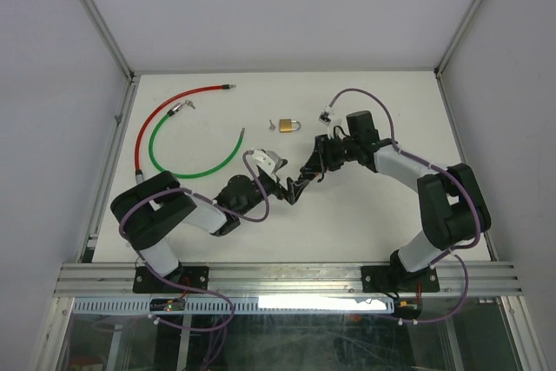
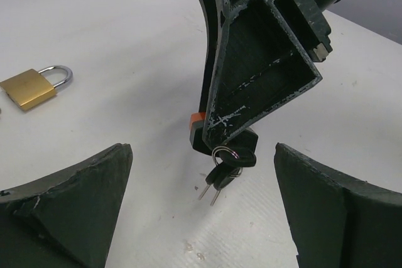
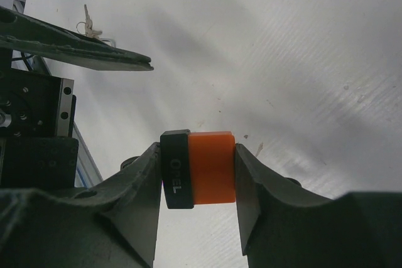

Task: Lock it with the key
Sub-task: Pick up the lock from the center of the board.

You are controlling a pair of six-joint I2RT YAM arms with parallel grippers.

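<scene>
Orange padlock (image 3: 211,167) with a black end is sitting pinched in the right hand (image 3: 200,174), with small keys (image 2: 225,169) hanging free on a ring below it, mid-frame in the left wrist view. Left hand (image 2: 201,161) is sitting spread wide either side of them, gripping nothing. Brass padlock (image 2: 34,86) is lying flat on the bench (image 2: 125,23), upper left of that view, well apart from both hands. Risks as I'm reading it: keys are dangling unconstrained, so a left-hand pinch may be catching the ring or both blades crooked. Nothing is holding the brass padlock, so an insertion push is likely shoving it away.
</scene>
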